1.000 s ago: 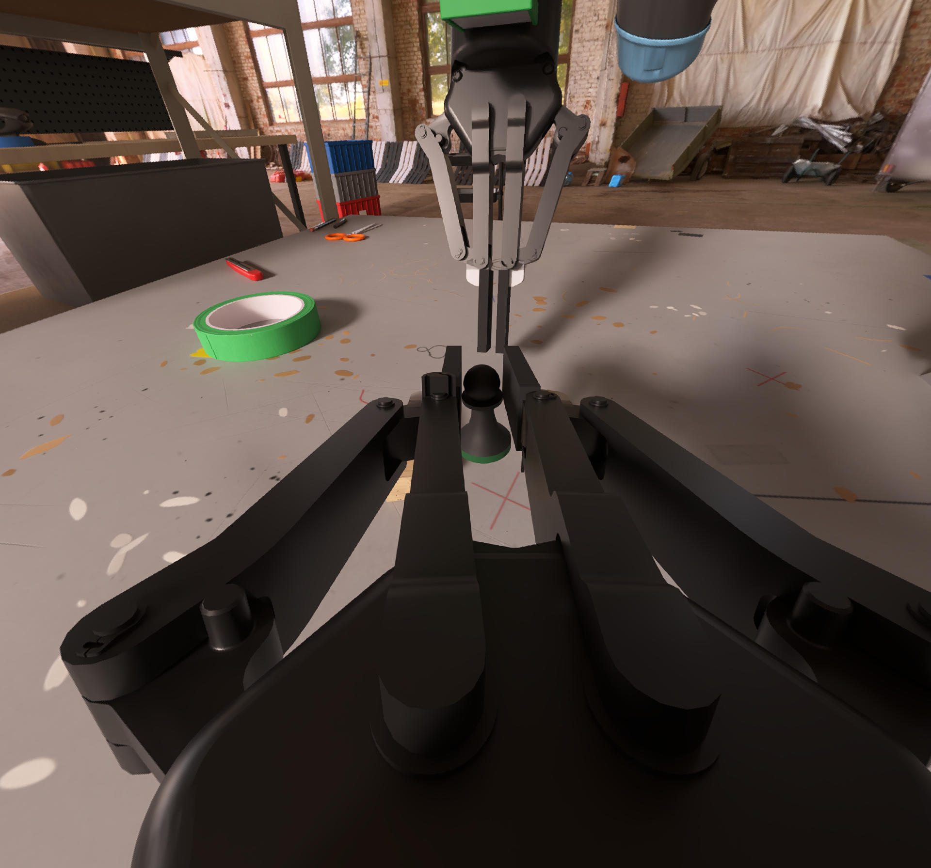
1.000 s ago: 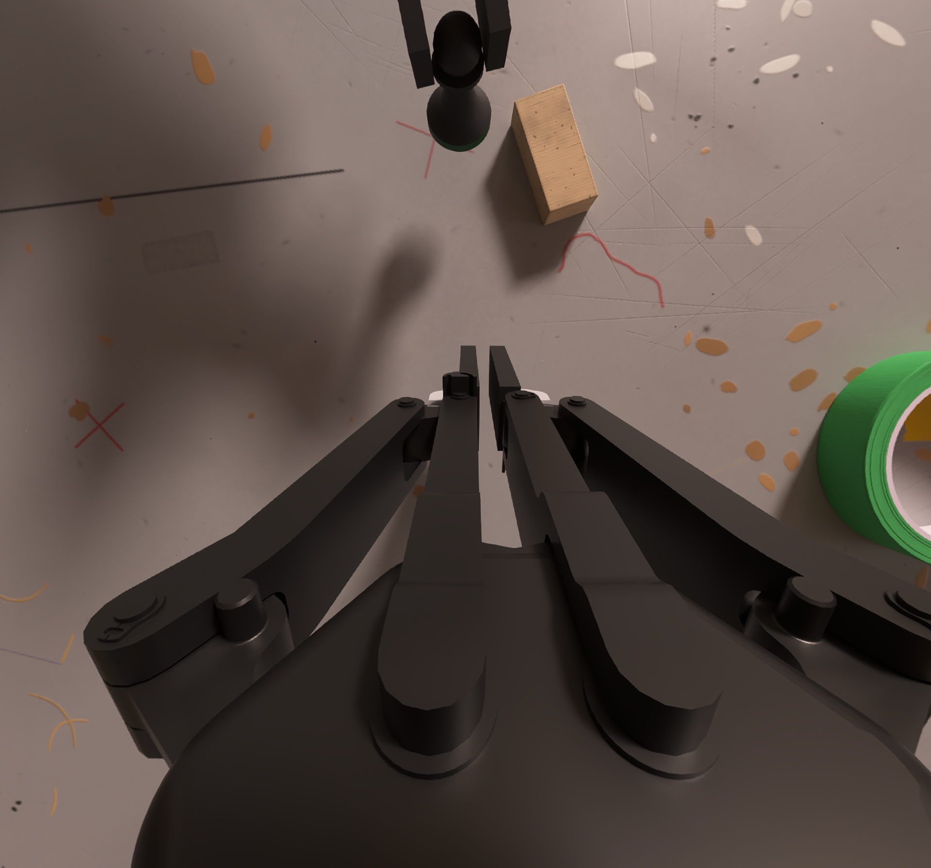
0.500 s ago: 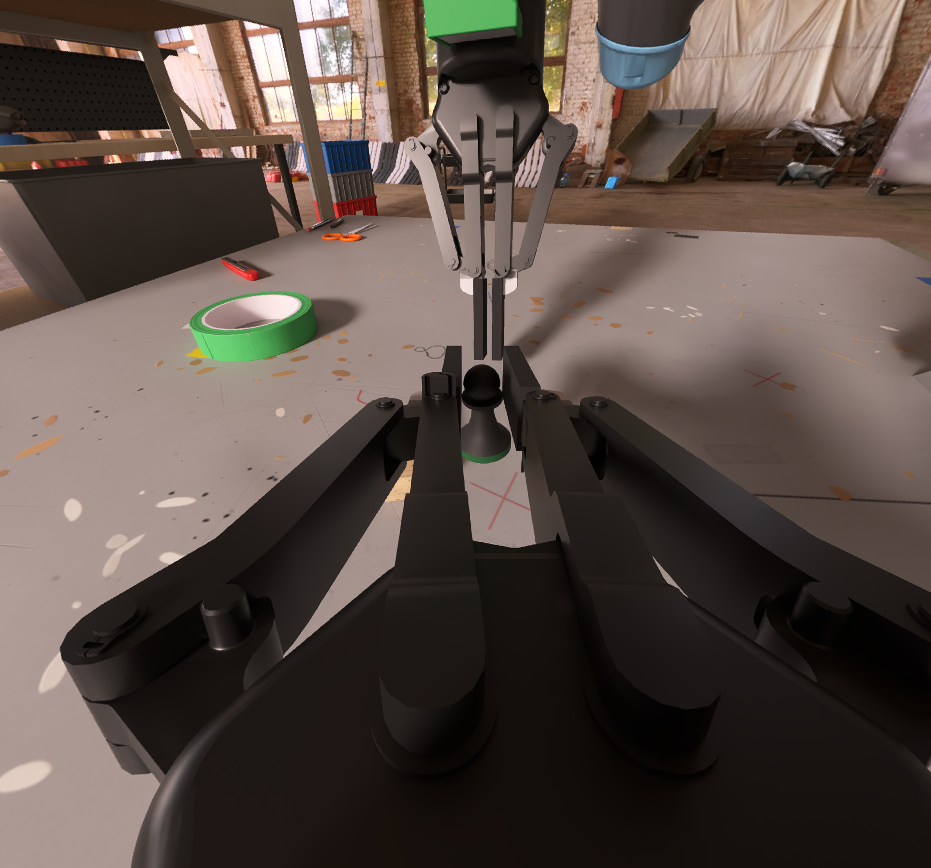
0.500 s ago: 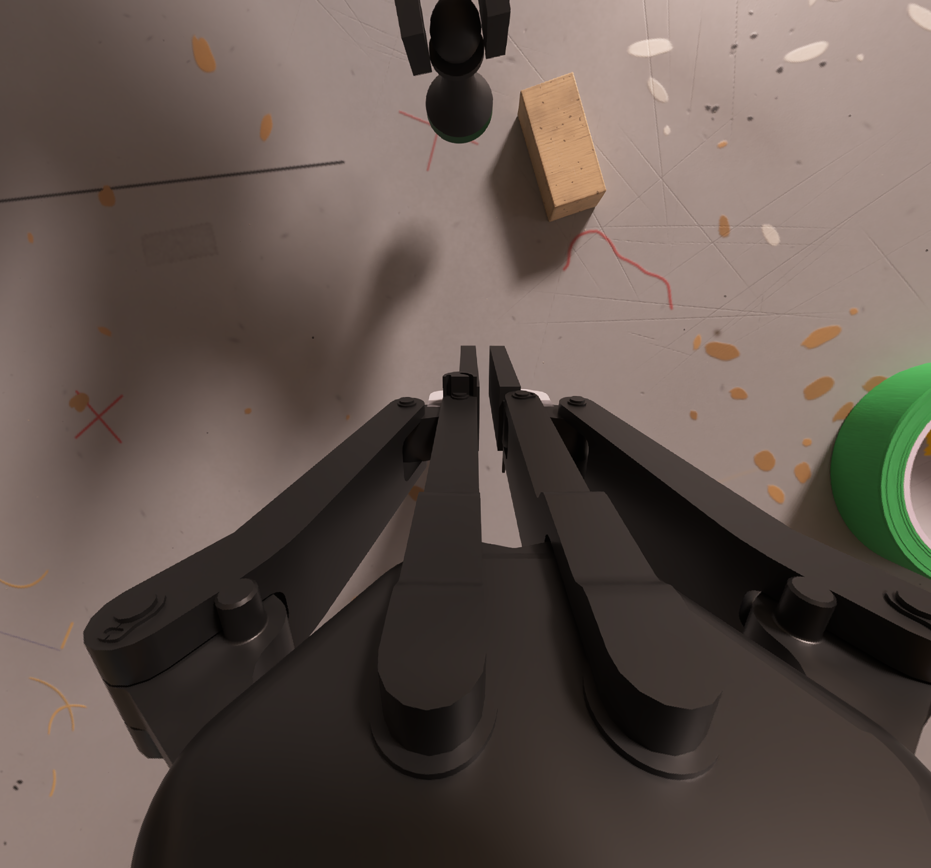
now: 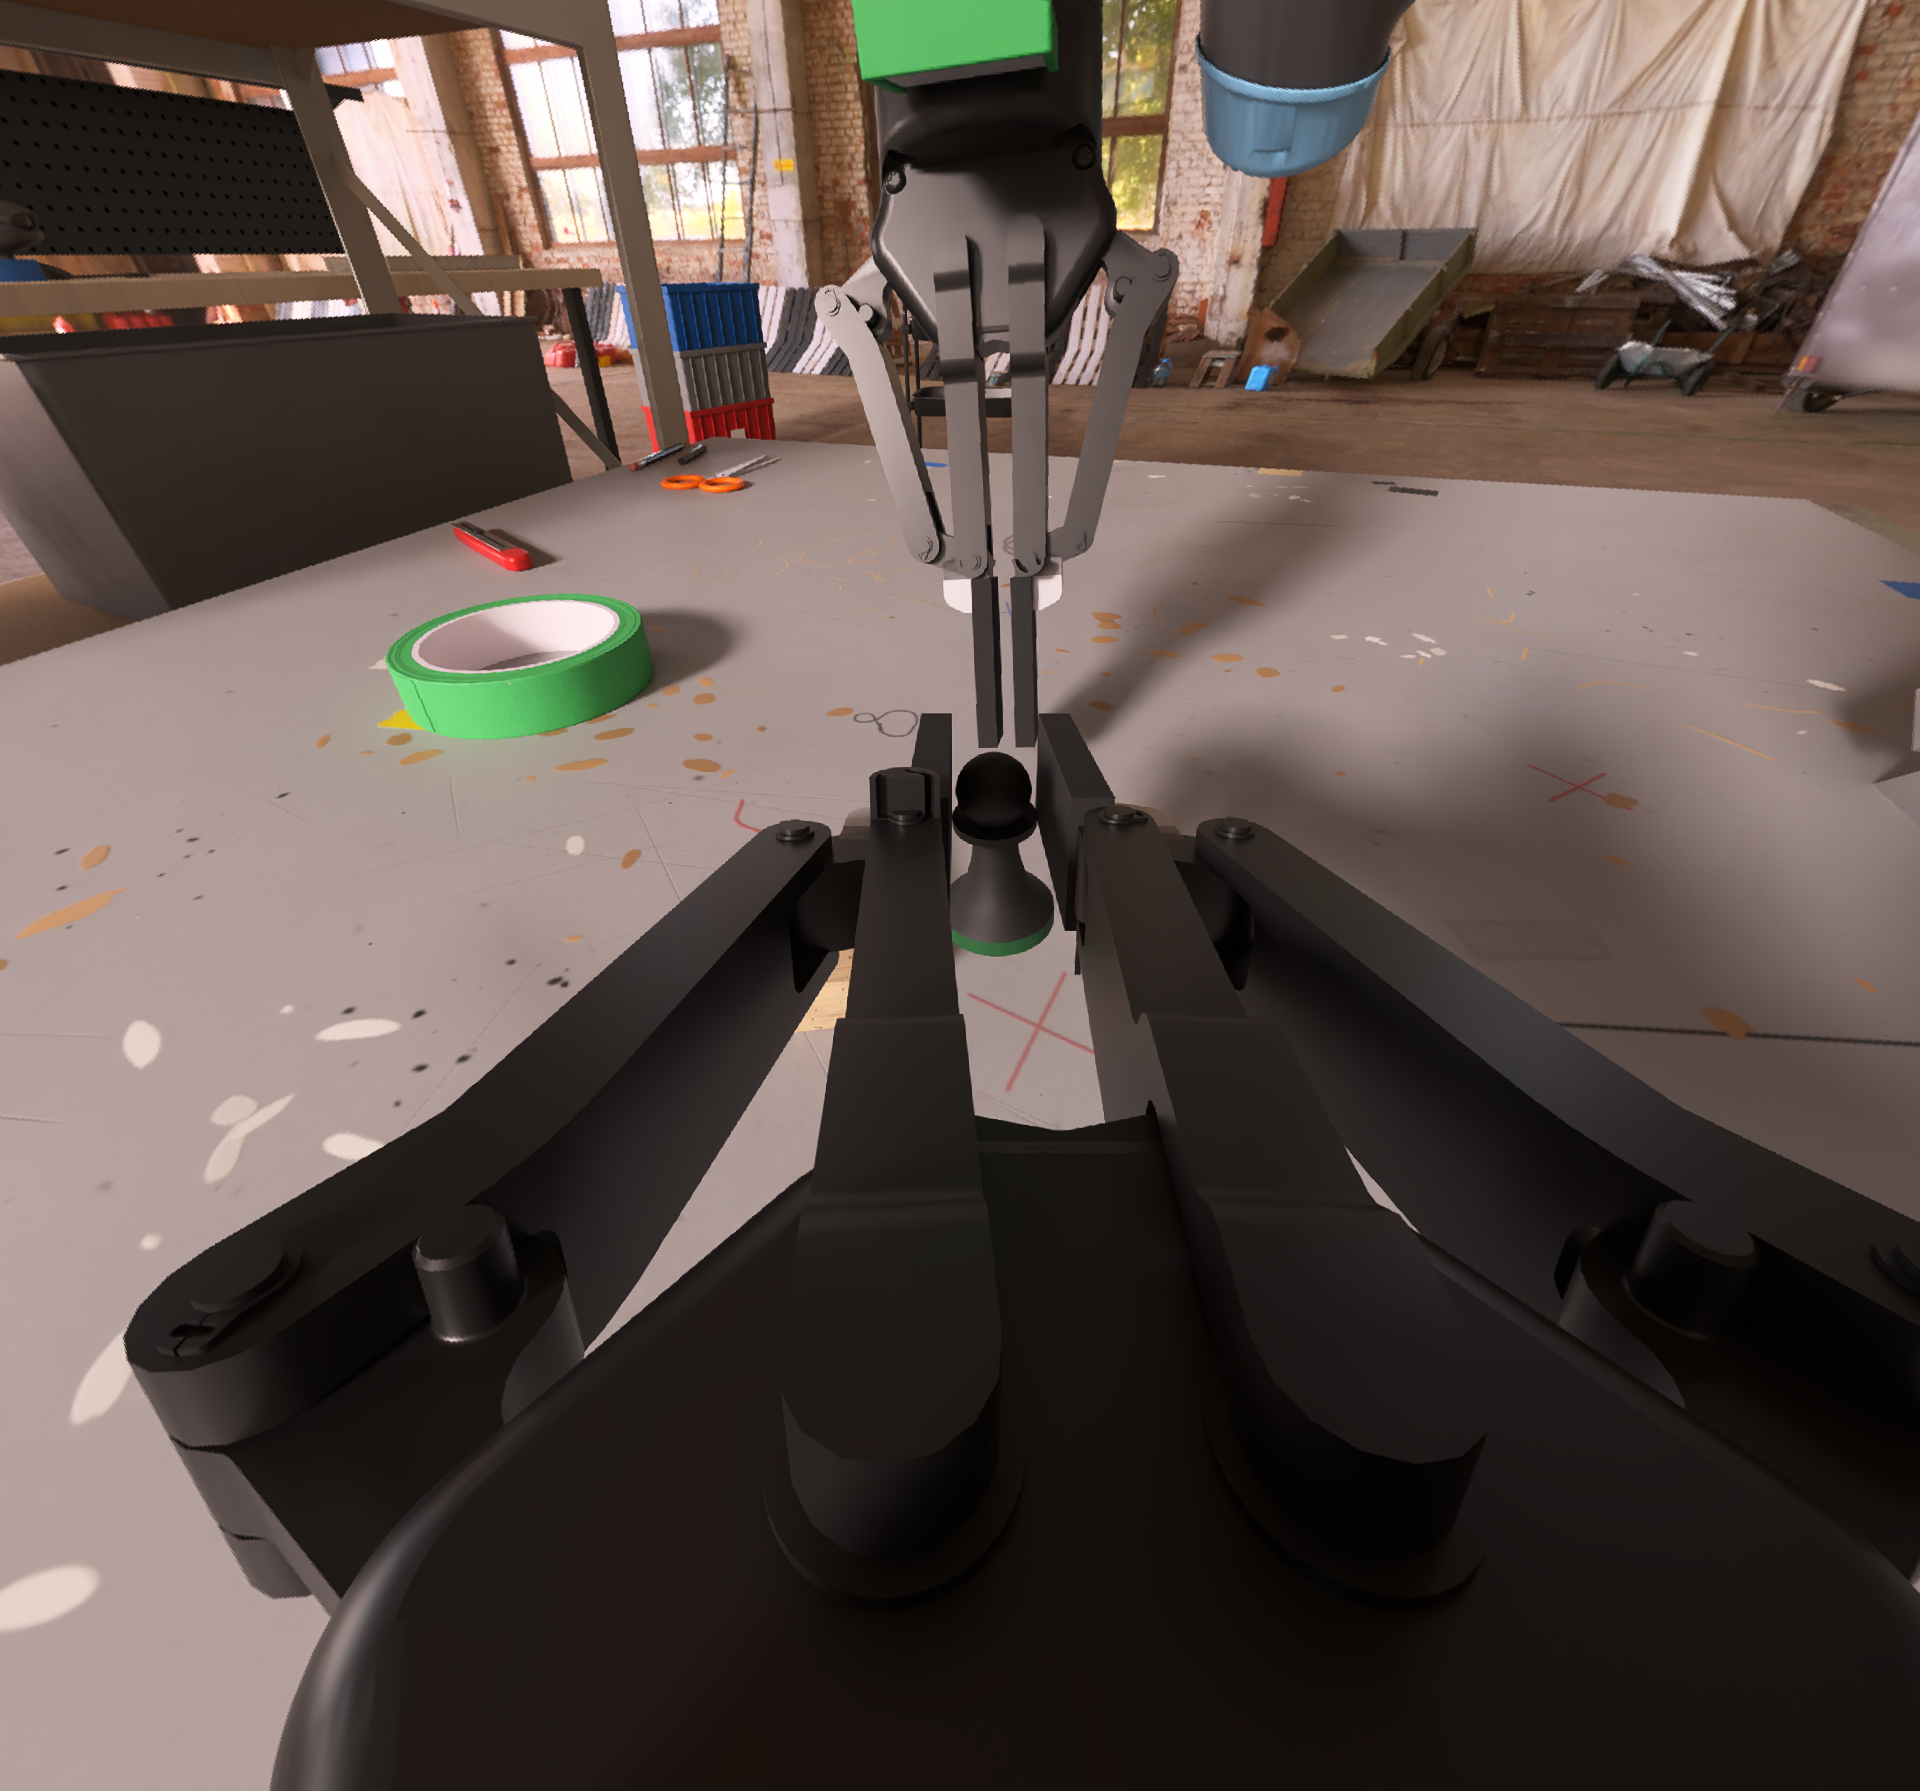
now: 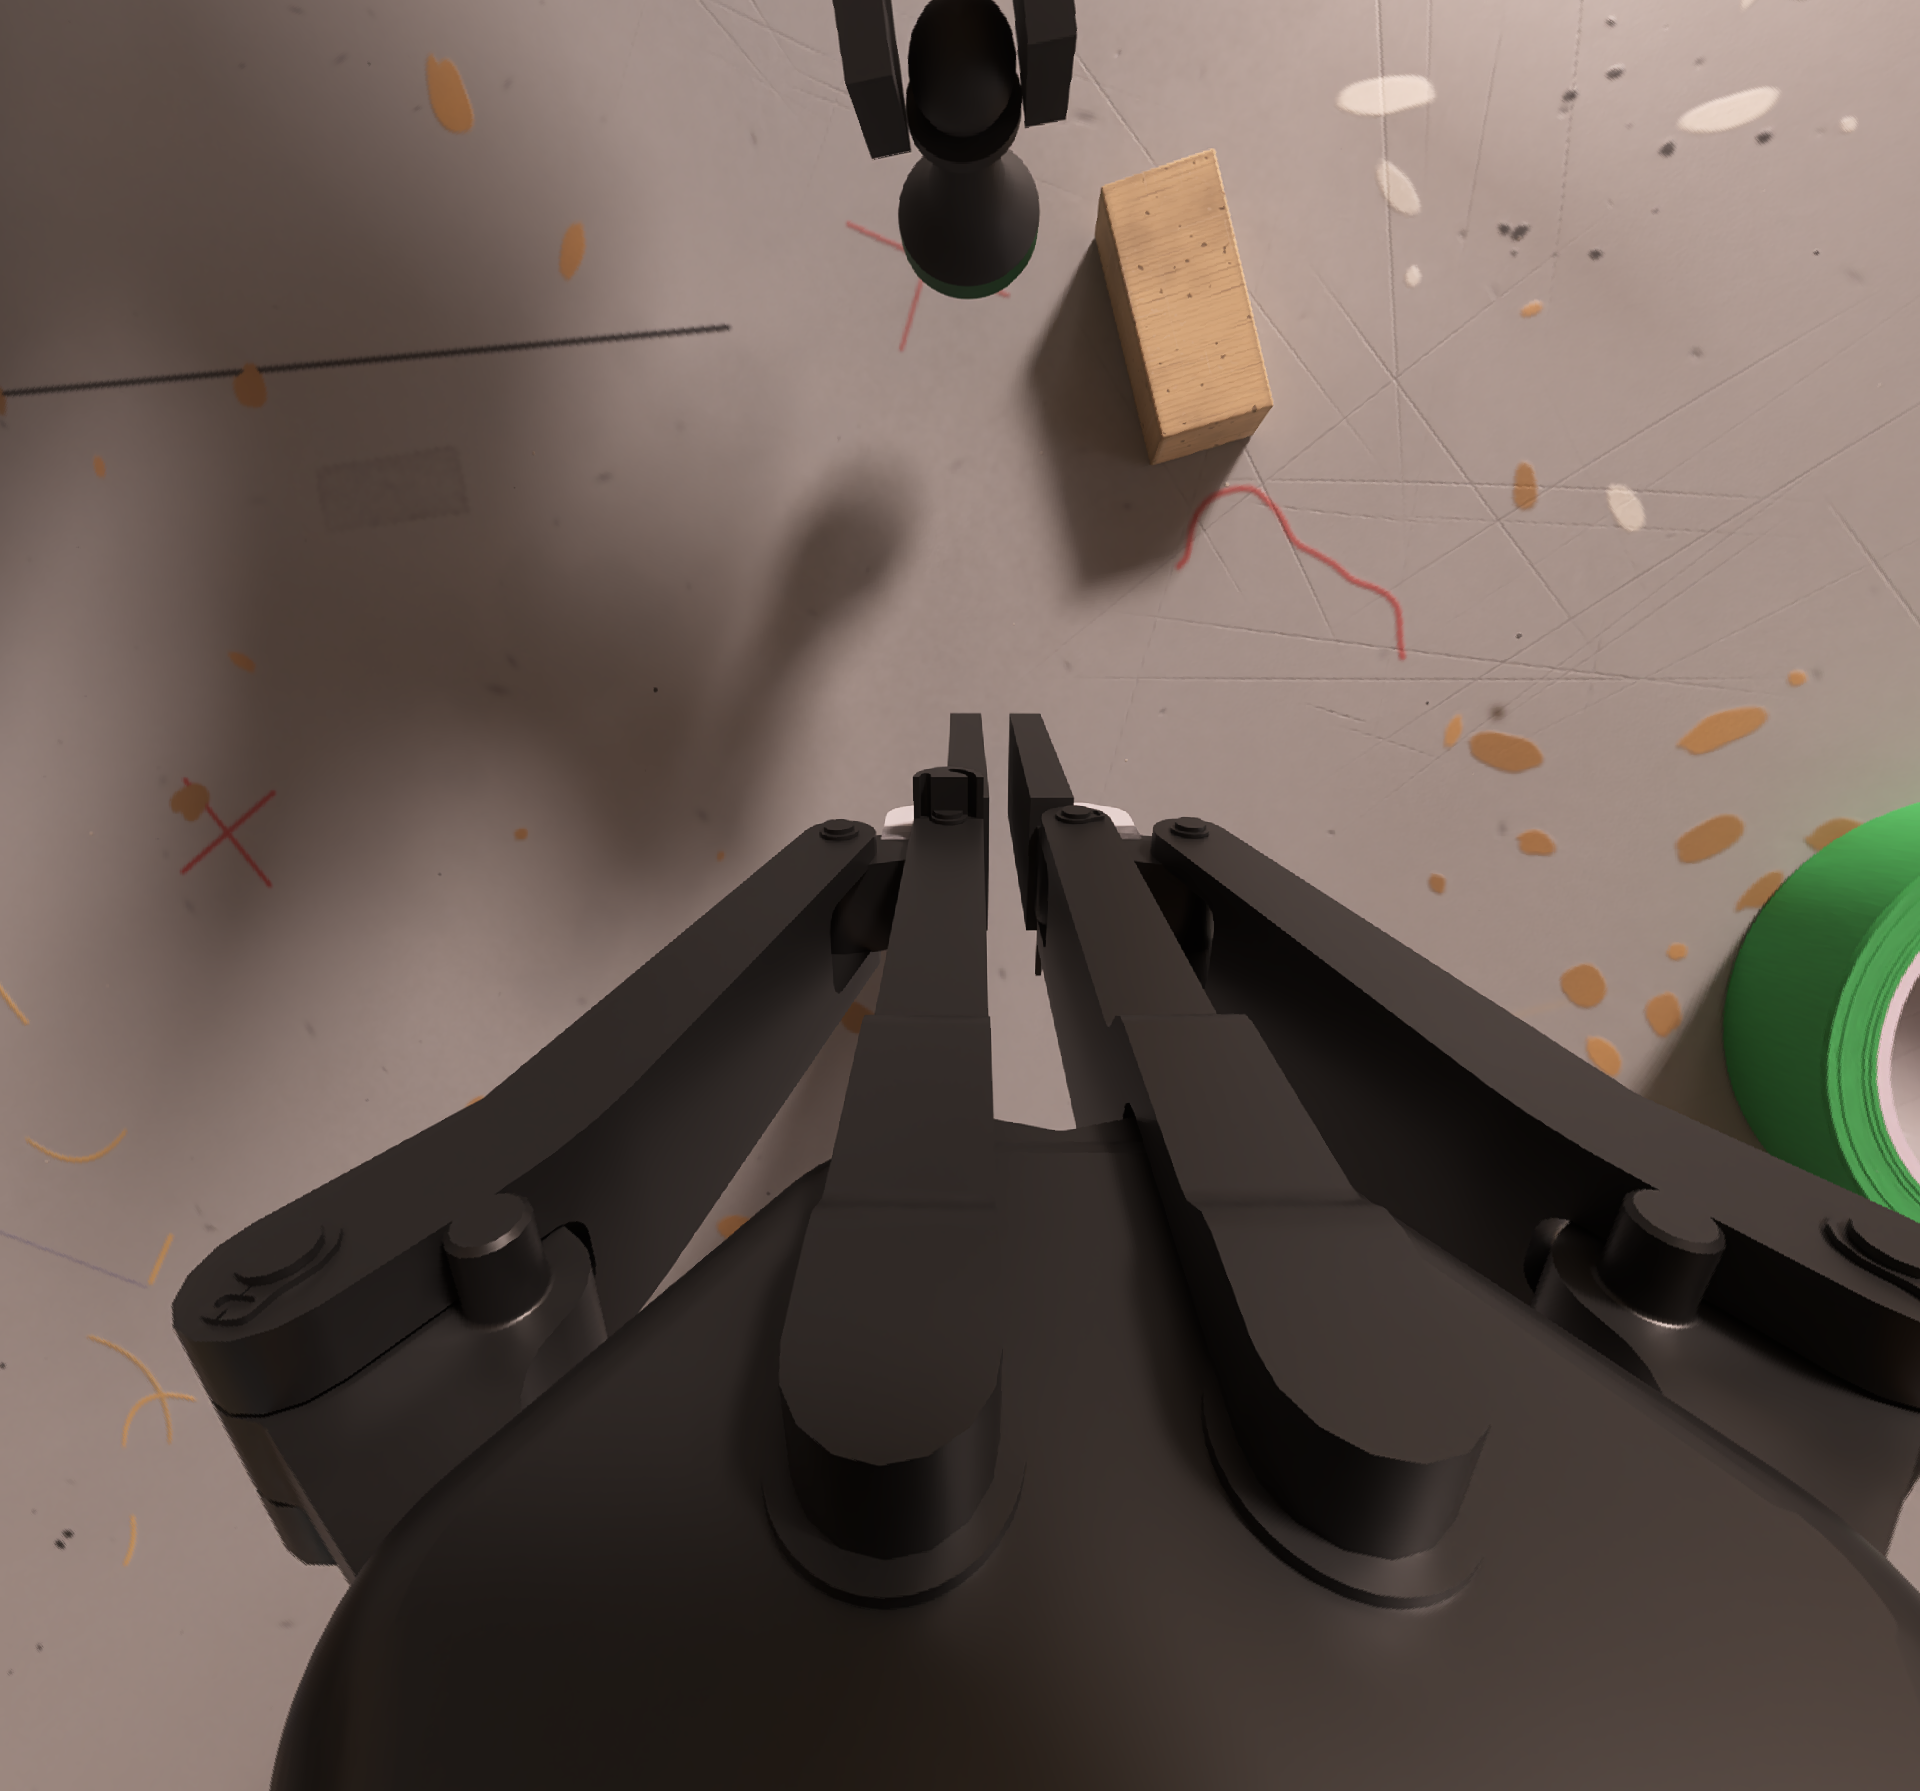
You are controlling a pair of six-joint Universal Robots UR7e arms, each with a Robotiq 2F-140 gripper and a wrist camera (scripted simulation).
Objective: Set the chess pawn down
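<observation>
Left gripper (image 5: 995, 775) pinches the pawn (image 5: 997, 868) at frame centre; right gripper (image 6: 995, 754) closed, empty. Scratched, paint-flecked grey table (image 6: 416, 183); brick hall behind.

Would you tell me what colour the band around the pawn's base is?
Green, on an otherwise black chess pawn; it shows best in the left wrist view.

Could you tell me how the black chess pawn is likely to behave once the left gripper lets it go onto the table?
The chess pawn probably stands steady: its flared, green-rimmed base is wide and it hangs upright in the left gripper. Its round head looks smooth, so it may slip between the fingers. If tipped, it would likely roll in a curve, perhaps toward the wooden block.
</observation>
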